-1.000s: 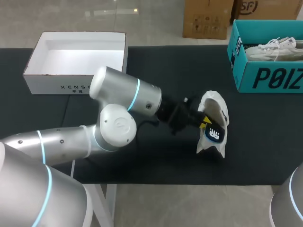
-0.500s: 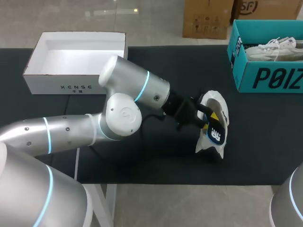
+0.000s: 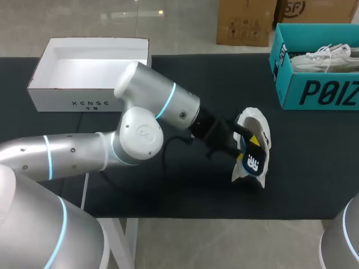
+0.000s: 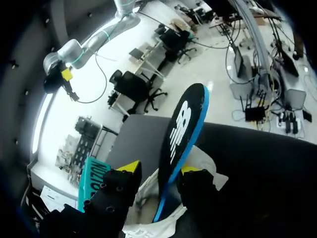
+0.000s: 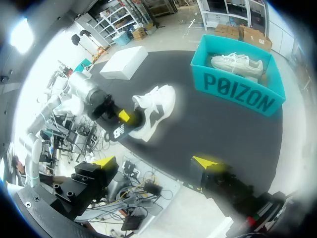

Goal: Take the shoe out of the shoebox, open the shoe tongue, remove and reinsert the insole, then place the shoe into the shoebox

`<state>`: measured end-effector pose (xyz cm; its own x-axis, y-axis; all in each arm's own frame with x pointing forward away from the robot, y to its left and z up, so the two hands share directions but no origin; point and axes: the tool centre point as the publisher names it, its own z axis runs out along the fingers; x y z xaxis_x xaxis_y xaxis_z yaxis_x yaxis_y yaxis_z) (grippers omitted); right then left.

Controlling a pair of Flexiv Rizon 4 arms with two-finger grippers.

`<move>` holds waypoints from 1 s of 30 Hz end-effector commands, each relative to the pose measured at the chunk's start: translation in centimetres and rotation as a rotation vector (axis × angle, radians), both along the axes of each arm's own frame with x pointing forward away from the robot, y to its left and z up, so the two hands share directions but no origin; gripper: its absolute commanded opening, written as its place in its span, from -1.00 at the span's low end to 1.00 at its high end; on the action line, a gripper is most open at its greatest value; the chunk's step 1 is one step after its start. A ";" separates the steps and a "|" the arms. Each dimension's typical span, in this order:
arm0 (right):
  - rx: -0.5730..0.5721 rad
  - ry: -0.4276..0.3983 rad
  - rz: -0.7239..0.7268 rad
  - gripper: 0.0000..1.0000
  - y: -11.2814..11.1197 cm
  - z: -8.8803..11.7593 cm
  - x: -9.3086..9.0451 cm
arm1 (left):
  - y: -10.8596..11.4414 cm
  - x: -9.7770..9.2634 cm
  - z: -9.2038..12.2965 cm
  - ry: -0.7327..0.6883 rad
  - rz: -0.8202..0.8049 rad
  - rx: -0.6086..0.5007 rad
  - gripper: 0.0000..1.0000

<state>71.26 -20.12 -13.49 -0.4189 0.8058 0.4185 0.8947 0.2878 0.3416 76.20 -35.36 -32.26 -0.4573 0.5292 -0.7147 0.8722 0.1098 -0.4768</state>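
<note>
From above, the left arm (image 3: 140, 140) stretches across the black table (image 3: 168, 196) to the white shoe (image 3: 259, 124) near its front edge; the left gripper (image 3: 245, 147) pinches the black insole (image 3: 254, 161), upright in its wrist view, lower end inside the shoe; the right gripper (image 5: 156, 162) hangs spread beyond that edge, bare table between the shoe and the teal shoebox (image 5: 237, 91).

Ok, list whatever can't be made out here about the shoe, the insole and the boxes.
The insole's lower end: left wrist view, sunk inside the white shoe.
The tongue: head view, covered by the left gripper; too small in the right wrist view.
The teal shoebox: head view, cut off by the edge.
The right gripper: outside the head view.
</note>
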 end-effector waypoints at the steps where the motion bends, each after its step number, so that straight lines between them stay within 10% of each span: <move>1: -0.001 0.003 0.001 1.00 0.0 0.0 0.1 | -0.2 -0.2 -0.3 0.006 -0.010 -0.005 -1.00; 30: -0.001 0.003 0.001 1.00 0.0 0.0 0.1 | -0.5 4.1 -1.0 -0.132 0.006 -0.030 -1.00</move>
<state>71.26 -20.13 -13.49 -0.4189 0.8058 0.4185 0.8947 0.2877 0.3415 79.75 -35.33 -32.99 -0.3670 0.4978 -0.7858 0.9242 0.0991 -0.3688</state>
